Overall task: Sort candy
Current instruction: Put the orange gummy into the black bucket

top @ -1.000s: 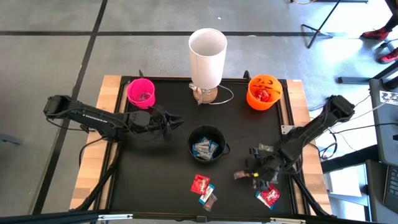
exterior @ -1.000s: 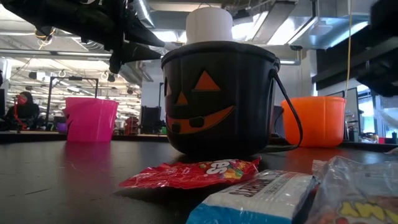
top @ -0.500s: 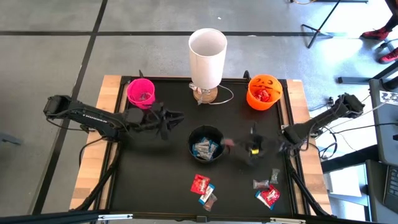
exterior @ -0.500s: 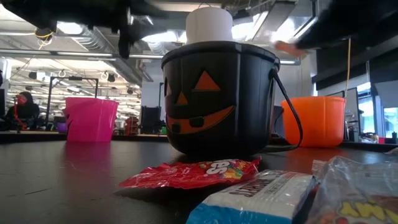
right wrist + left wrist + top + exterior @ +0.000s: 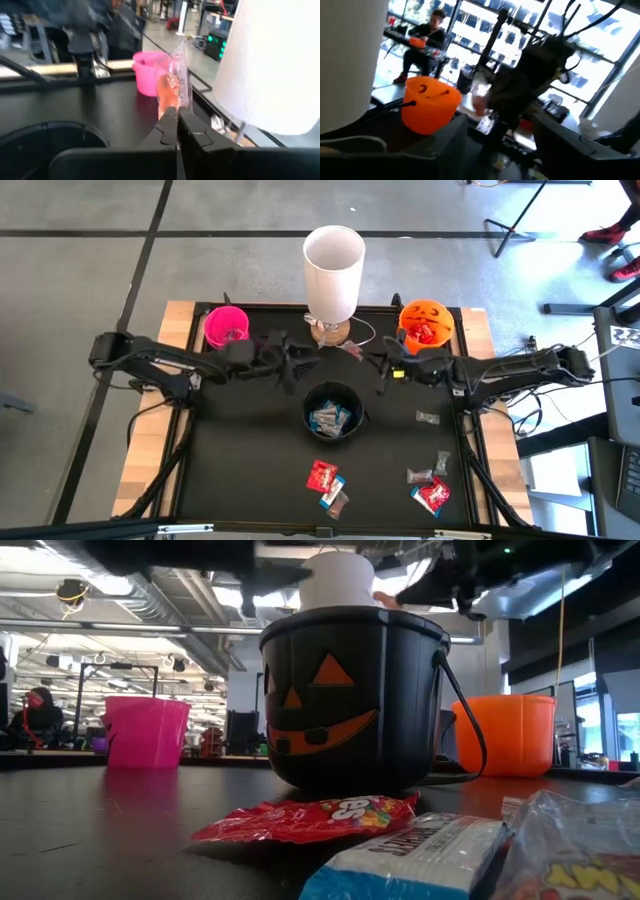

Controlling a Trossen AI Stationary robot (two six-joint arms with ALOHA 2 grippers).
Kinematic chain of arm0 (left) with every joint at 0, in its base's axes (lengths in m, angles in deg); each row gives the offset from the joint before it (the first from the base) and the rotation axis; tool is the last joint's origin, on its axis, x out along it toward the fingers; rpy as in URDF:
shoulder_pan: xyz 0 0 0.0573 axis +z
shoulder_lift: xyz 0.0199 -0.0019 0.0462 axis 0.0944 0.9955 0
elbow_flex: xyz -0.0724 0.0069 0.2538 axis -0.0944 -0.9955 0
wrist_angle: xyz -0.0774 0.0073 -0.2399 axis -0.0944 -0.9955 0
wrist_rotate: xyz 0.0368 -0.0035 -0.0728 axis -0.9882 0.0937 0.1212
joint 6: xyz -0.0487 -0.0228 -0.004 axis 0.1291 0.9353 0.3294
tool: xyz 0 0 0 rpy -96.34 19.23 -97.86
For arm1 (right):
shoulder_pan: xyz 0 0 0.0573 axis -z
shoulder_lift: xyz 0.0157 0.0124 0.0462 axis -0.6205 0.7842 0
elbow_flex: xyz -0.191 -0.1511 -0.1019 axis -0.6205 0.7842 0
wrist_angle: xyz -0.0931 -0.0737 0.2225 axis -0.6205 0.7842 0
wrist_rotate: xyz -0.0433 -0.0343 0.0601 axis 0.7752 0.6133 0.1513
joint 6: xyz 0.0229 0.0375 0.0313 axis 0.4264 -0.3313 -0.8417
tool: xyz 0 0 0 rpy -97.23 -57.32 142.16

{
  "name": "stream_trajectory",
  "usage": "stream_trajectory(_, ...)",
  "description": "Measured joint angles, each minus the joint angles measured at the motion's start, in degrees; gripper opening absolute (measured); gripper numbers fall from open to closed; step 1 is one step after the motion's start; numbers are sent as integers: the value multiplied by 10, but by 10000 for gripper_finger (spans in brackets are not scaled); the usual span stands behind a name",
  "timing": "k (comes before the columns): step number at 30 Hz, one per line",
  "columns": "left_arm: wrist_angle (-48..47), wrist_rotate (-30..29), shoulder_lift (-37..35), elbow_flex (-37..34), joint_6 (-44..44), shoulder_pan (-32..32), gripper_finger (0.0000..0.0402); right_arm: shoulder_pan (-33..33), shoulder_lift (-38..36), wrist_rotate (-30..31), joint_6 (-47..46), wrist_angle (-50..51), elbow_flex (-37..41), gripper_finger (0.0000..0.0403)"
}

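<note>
My right gripper point(image 5: 362, 357) reaches level from the table's right, over the far side of the black pumpkin bucket point(image 5: 333, 412), and is shut on a clear-wrapped orange candy point(image 5: 172, 82). My left gripper point(image 5: 297, 362) comes from the left and faces it a short way off, open point(image 5: 500, 150) with nothing between its fingers. More candy lies on the near table: a red packet point(image 5: 322, 475), a blue-and-white bar point(image 5: 420, 855) and other pieces point(image 5: 431, 496). Blue-and-silver bars lie inside the black bucket. My right gripper pinches the wrapper's lower edge point(image 5: 176, 106) between its two fingertips. The fingers come about level from the table's right. The candy sticks out past the fingertips, tilted up and lifted clear above the table.
A pink cup point(image 5: 226, 326) stands far left and an orange pumpkin bucket point(image 5: 424, 326) with red packets far right. A tall white cylinder point(image 5: 333, 260) on a wooden base stands at the far middle, close behind both grippers. A person sits in the room beyond the table.
My right gripper has risen from the near right of the table and swung toward the far middle with the candy, tipping from pointing down to about level. My left gripper has moved up and toward the table's right, nearer the right gripper.
</note>
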Motion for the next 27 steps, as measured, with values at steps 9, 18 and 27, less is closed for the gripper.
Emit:
stream_trajectory(9, -31, 1, 104, 107, -11, 24, 255, 22, 19, -46, -3, -68, 0, 2)
stream_trajectory(18, -30, -4, 135, 120, -14, 24, 252, 22, 72, -84, -17, -130, 0, 2)
stream_trajectory(27, -28, -5, 135, 121, -33, 23, 177, 21, 88, -91, -30, -136, 0, 2)
